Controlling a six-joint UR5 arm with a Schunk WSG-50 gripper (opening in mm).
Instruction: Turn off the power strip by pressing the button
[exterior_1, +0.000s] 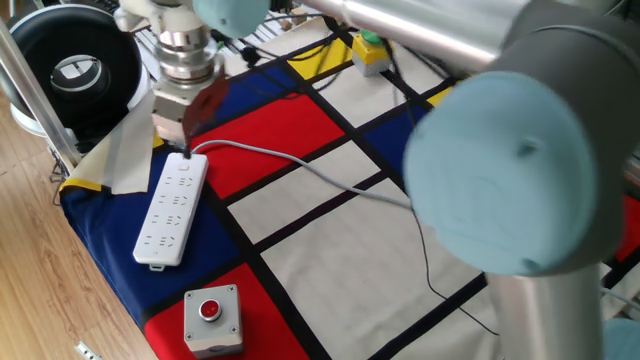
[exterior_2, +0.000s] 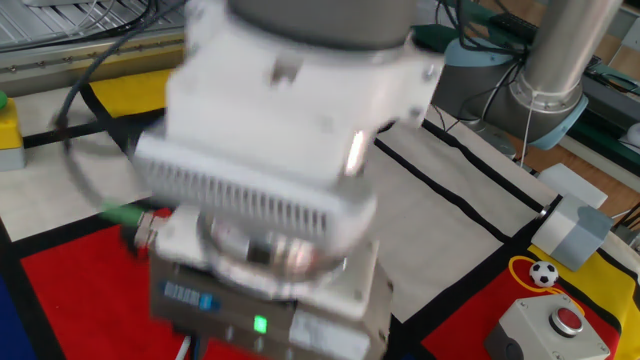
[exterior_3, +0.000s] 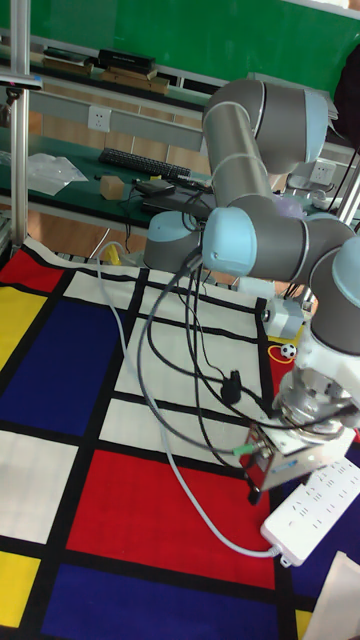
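Note:
The white power strip (exterior_1: 170, 212) lies on the blue patch at the table's left edge, and its pale grey cable (exterior_1: 290, 162) runs off to the right. My gripper (exterior_1: 181, 152) hangs tilted right over the strip's cable end. Its dark tips are at or just above the strip's face. The tall fixed view shows the same strip (exterior_3: 318, 505) with the gripper (exterior_3: 253, 490) at its cable end. The red button is clear of the gripper. No view shows a gap or contact between the fingertips. The other fixed view is mostly filled by my blurred wrist.
A grey box with a red button (exterior_1: 212, 318) stands in front of the strip. A green button on a yellow box (exterior_1: 370, 50) sits at the back. A black round bin (exterior_1: 70, 70) stands off the table's left. A small soccer ball (exterior_2: 543, 273) and a grey block (exterior_2: 575, 228) lie right.

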